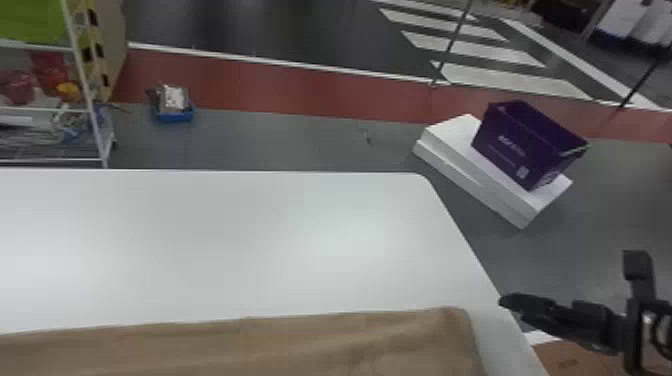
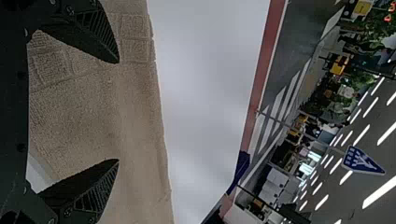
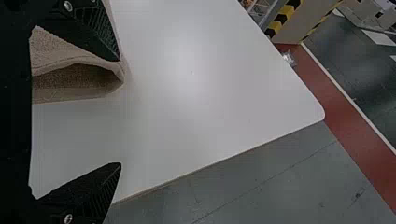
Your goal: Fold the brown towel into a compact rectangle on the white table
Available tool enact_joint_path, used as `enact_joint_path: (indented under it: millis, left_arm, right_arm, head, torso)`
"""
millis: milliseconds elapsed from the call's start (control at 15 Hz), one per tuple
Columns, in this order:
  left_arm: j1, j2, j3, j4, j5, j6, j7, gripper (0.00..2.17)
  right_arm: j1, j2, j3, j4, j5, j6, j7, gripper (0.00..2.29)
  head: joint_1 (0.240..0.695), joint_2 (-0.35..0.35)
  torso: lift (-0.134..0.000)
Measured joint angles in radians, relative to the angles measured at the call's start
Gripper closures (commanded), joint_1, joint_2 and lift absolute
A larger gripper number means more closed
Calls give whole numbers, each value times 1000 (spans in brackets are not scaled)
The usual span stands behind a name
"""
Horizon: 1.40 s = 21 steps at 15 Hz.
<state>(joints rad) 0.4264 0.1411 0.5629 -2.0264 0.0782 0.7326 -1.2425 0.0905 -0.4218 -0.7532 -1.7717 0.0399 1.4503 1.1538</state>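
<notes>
Spread wide at left fingers (image 2: 116, 111), brown towel (image 1: 300, 345) beyond; likewise spread at right fingers (image 1: 570, 280). Past both, white desk (image 1: 225, 240), grey floor (image 1: 300, 145), red strip (image 1: 300, 90).

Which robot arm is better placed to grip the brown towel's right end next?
Right, probably: the right gripper is open at that end of the brown towel, while the left gripper hangs open farther left.

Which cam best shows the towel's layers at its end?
Right wrist view: it looks into the end of the brown towel, where a hollow shows between the layers. Head view gives its upper face and right end from above; left wrist view gives a close look at its texture and one edge.
</notes>
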Motion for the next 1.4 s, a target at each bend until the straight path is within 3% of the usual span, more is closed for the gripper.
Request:
enact_joint_path:
  millis: [1000,1400]
  left_arm:
    - [1,0,3,-4,0,2,-5,140]
    - [6,0,5,-5,0,3,-6,140]
  right_arm:
    - [-6,-2,20,-13,5,28,2,76]
    - [-7,24,74,-138,-8,119,20,76]
  head:
    - [695,-316]
    - [695,-234]
  torso:
    - [-124]
    - [-124]
